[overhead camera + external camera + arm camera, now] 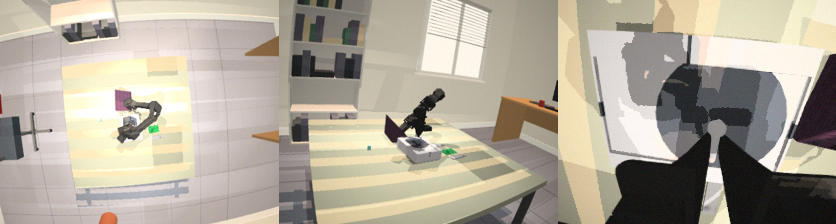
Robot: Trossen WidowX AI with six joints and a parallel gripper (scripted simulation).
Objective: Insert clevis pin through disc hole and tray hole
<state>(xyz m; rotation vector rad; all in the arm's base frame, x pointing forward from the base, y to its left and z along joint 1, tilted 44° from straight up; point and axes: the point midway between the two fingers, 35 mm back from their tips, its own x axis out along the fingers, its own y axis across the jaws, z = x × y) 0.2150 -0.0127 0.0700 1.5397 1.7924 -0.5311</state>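
In the wrist view, the steel pin (717, 129) is pinched head-down between the fingertips of the gripper (128, 127) (418, 134) (714, 137), over the disc (413, 143) (763, 95). The disc is held within the rimmed tray (136, 117) (425, 156) (605, 42). In the top view, a green block (153, 129) is seen at the tray's three o'clock, a purple panel (122, 99) (393, 130) (820, 107) near eleven.

In the lower centre of the wrist view, my gripper (714, 137) obscures the lower edge of the disc (768, 107).
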